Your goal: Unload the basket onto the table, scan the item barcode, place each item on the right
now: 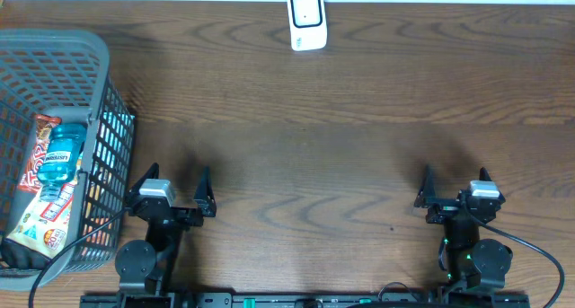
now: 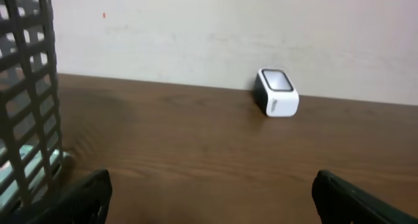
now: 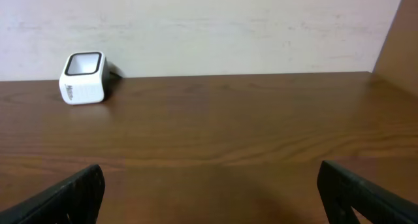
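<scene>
Your item, the blue mouthwash bottle (image 1: 65,152), lies inside the basket (image 1: 54,44), on top of the snack packets (image 1: 40,223) and against the basket's right wall. Expect it to be rigid, smooth and probably slippery, with some liquid weight, so take it across the middle of the body. Its long axis runs along the basket's length, but you cannot tell which end has the cap. Your 2 hands are spread wide and empty: the left gripper (image 1: 178,175) is just beside the basket, the right gripper (image 1: 455,175) well apart from it. The scanner (image 1: 306,21) stands far from the basket.
</scene>
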Available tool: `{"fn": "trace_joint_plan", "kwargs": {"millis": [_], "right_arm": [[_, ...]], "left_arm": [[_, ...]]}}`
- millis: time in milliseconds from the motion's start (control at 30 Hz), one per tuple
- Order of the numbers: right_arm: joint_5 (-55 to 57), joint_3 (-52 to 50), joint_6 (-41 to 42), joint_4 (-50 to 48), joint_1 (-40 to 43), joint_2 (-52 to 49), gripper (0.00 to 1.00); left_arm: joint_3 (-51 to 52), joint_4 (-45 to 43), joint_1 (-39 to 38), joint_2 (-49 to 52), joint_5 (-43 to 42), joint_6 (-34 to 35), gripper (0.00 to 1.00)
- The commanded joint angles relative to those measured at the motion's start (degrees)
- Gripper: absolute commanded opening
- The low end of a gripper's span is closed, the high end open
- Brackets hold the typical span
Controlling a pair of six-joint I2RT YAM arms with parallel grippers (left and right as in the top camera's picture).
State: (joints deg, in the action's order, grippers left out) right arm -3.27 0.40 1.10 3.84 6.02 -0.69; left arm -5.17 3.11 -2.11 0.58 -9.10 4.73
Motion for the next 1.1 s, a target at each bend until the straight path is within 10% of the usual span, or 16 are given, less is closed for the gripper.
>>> {"fn": "trace_joint_plan", "kwargs": {"millis": [0, 1067], "right_arm": [[-0.3, -0.1, 0.8, 0.2, -0.4, 0.3, 0.99], [-0.3, -0.1, 0.8, 0.2, -0.4, 0.0, 0.99]], "left_arm": [[-1.7, 1.6, -0.2, -0.3, -1.0, 0.5, 0.98], [-33.6, 16.6, -0.2, 16.8, -1.0, 0.5, 0.98]]}}
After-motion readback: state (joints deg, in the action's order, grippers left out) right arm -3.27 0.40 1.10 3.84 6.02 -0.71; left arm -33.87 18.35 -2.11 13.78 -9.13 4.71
